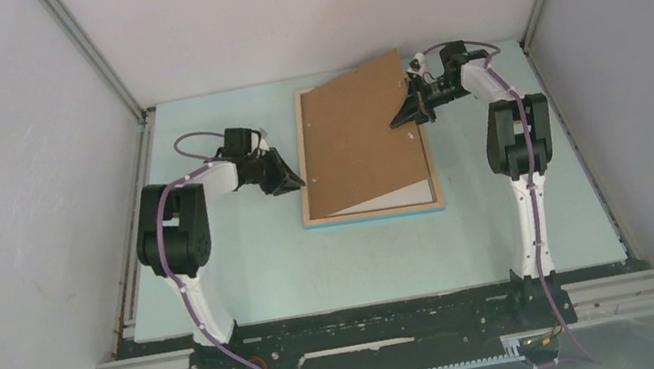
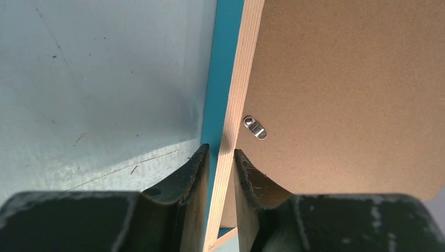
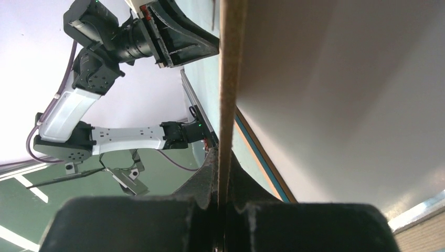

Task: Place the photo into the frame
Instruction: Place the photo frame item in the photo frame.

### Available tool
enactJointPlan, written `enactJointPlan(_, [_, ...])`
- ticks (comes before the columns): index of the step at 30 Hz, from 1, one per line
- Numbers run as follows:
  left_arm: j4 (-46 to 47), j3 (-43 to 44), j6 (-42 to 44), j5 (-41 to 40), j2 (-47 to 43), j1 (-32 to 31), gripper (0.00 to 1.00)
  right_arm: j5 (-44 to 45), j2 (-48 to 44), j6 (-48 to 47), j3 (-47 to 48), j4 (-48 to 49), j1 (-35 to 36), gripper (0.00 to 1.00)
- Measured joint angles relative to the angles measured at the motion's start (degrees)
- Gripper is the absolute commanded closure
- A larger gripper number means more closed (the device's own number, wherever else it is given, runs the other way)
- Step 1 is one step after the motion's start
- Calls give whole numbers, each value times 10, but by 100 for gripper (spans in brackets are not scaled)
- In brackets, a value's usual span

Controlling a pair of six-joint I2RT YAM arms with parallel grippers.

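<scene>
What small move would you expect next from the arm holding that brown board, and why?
Probably the right claw should swing the brown board square with the frame and lower it in. The board sits tilted and skewed, its far corner past the frame's rim, while the left claw pinches the frame's left rail. A pale sheet, perhaps the photo's back, shows beneath.

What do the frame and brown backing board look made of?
The frame looks like light layered wood, matte, with fine stripes along its rail; its outer edge is painted flat turquoise. The backing board is probably pressed fibreboard: matte brown, finely speckled, thin. The small clip on it looks like shiny metal.
</scene>
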Motion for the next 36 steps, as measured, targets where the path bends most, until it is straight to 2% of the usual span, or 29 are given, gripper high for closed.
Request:
enactJointPlan(5, [0, 0, 0, 2, 0, 0, 73, -6, 11, 8, 0, 17, 4, 100])
enactJointPlan(11, [0, 0, 0, 2, 0, 0, 73, -1, 13, 15, -1, 27, 7, 68])
enactJointPlan(16, [0, 0, 0, 2, 0, 0, 73, 35, 10, 27, -7, 31, 10, 46])
enactJointPlan(20, [0, 0, 0, 2, 0, 0, 73, 64, 0, 39, -19, 35, 11, 34])
enactJointPlan(28, [0, 0, 0, 2, 0, 0, 74, 146, -42, 47, -21, 25, 12, 26])
enactJointPlan(36, [0, 0, 0, 2, 0, 0, 74, 211, -54, 44, -17, -4, 17, 24])
